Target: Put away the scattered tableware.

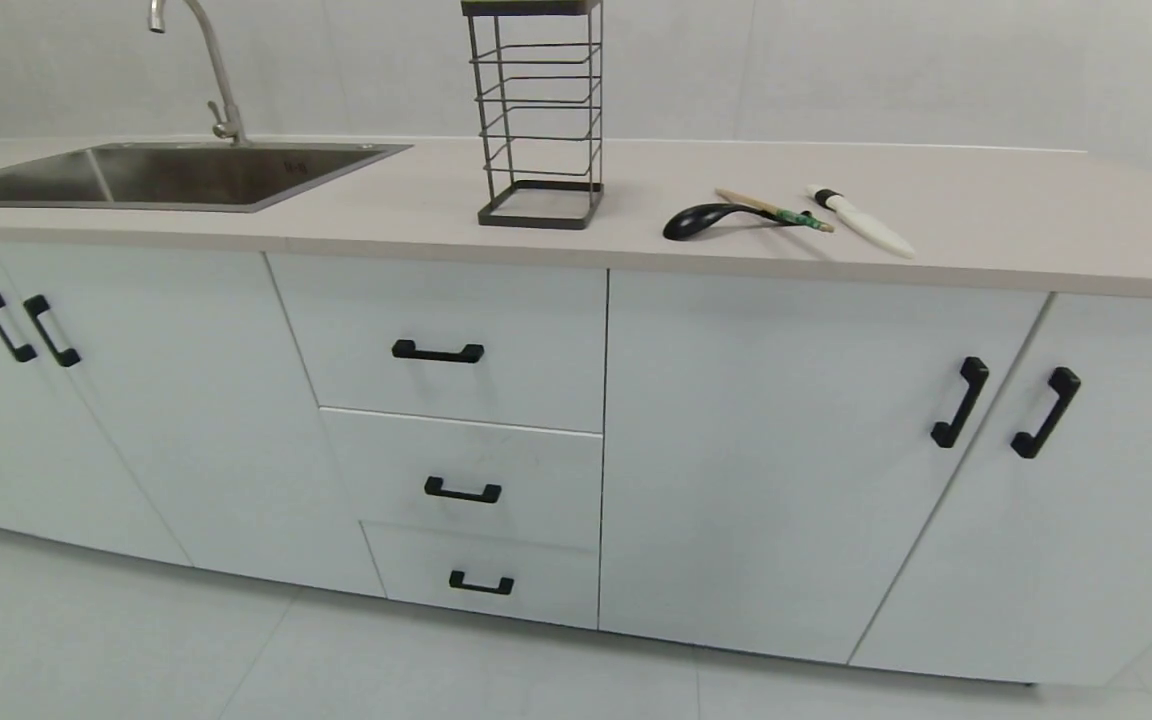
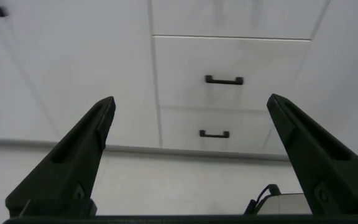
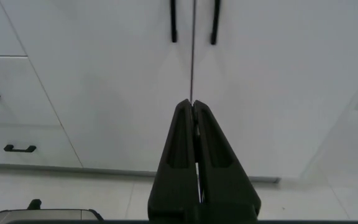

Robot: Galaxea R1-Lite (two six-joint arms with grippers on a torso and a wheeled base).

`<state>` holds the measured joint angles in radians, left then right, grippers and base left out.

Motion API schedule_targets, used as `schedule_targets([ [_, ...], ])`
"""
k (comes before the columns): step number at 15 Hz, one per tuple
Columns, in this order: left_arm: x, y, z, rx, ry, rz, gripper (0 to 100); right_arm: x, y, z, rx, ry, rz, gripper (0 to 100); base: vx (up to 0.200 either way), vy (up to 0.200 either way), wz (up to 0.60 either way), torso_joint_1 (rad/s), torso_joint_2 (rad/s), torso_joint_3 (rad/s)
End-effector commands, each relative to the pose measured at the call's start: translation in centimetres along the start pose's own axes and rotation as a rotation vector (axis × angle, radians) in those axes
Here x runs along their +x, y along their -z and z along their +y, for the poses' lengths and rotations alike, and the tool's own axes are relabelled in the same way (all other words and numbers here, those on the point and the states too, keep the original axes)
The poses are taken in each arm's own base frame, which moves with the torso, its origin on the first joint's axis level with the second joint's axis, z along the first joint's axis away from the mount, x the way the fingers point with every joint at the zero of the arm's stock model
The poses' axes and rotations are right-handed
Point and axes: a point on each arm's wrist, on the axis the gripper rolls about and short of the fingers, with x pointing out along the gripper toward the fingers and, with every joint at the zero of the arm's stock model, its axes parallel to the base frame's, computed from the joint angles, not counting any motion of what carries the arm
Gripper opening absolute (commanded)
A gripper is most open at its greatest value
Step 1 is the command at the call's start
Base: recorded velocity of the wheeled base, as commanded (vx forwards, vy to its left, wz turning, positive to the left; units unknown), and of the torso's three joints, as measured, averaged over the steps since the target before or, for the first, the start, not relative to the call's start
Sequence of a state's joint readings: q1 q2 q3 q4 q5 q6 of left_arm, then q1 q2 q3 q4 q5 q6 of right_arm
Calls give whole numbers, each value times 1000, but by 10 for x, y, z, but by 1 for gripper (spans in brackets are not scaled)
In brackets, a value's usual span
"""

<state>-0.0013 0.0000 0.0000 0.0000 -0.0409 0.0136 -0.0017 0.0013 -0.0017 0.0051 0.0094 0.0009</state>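
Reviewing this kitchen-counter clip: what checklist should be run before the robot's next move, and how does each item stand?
1. The left gripper is open and empty: ok.
2. The right gripper is shut and empty; it needs opening before any grasp: not ok.
3. The black spoon, wooden chopsticks with a green band and white utensil with a black band lie on the pale countertop, nothing covering them: ok.
4. The chopsticks' ends overlap the spoon's handle, so lifting one may disturb the other: not ok.
5. The dark wire rack stands upright on the countertop: ok.
6. The three white drawers are shut; where the tableware belongs: cannot tell.
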Motion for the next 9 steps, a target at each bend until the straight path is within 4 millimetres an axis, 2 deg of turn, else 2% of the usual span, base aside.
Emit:
schedule_targets([
  [1,0,0,0,0,1,-2,100,0,0,0,2,0,0,0,0,0,0,0,0,0],
  [3,0,0,0,0,1,-2,100,0,0,0,2,0,1,0,0,0,0,0,0,0],
  [5,0,0,0,-1,1,-2,100,0,0,0,4,0,0,0,200,0,0,0,2,2],
  [9,0,0,0,-1,1,-2,100,0,0,0,2,0,0,0,200,200,0,0,4,4],
])
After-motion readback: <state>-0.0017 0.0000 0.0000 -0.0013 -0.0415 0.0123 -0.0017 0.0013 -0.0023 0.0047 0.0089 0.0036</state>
